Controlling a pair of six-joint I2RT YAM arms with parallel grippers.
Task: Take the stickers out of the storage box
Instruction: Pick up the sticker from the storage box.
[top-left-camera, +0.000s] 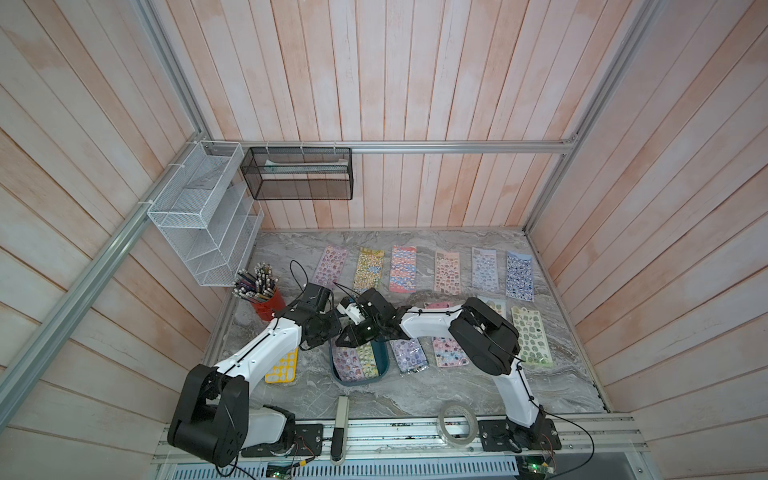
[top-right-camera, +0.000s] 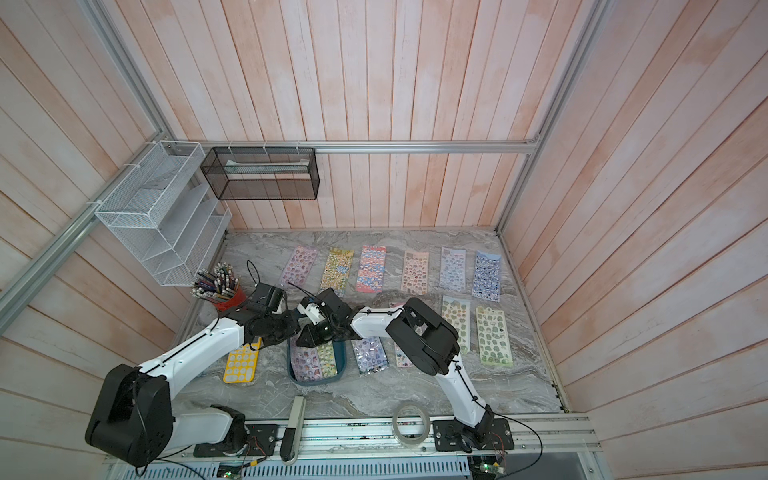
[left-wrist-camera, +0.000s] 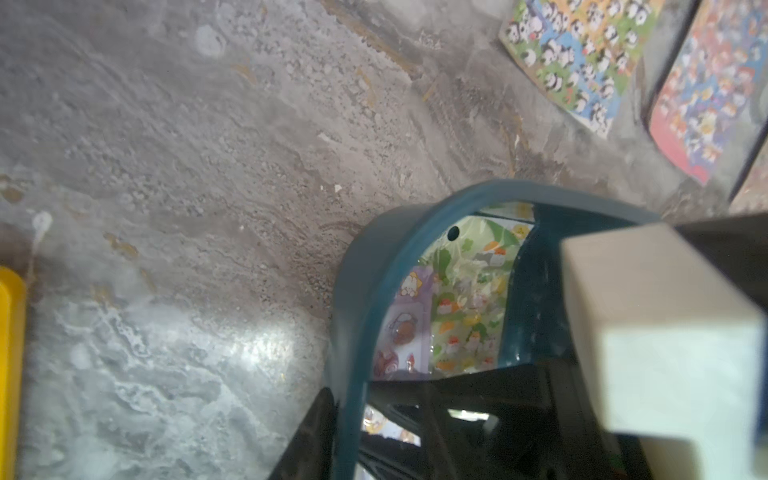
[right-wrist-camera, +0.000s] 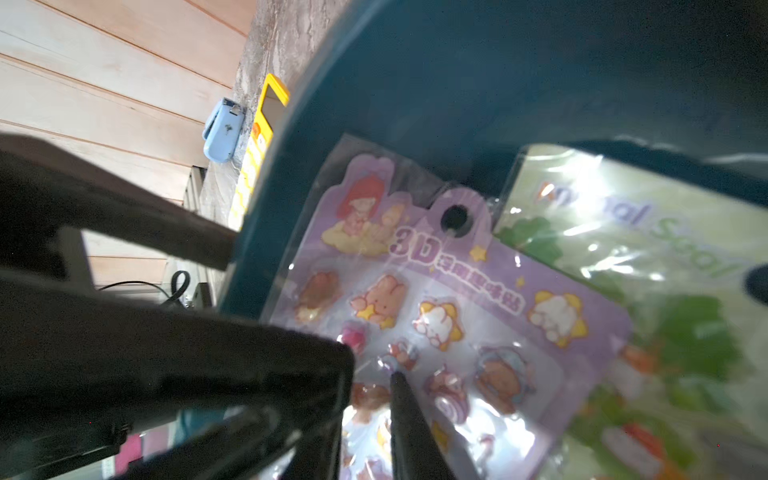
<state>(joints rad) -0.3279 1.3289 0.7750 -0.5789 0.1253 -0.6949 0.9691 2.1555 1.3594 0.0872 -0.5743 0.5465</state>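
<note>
The storage box (top-left-camera: 381, 359) sits on the table (top-left-camera: 415, 395) right under both my wrists. Two of the stickers lie in it side by side. The purple sheet (right-wrist-camera: 457, 316) is toward the box's left wall and the green sheet (right-wrist-camera: 665, 332) is next to it, with bare teal floor showing along the right wall. My right claw (right-wrist-camera: 372, 368) reaches down into the box at its far end. Its fingers are narrow and the tips are set on the purple sheet's clear sleeve among the little figures. Whether they have the sleeve pinched I cannot tell. My left claw (left-wrist-camera: 349, 415) is at the box's left wall near the far end. It is narrow too, with the rim running between its fingers, one outside and one inside, closed on it as far as my wrist view shows. Beyond the box's far end a row of six sheets (top-left-camera: 403, 269) lies flat on the table, well apart from it. More sheets lie to the box's right. The nearest is a violet sheet (top-left-camera: 409, 353) just beside the box, and others are partly hidden under my right arm. Near the box's left wall lies a yellow stencil (top-left-camera: 282, 365), and farther off on that side stands a red cup of pencils (top-left-camera: 266, 305). Off the box's near end, well apart from it, lies a roll of clear tape (top-left-camera: 457, 424).
</note>
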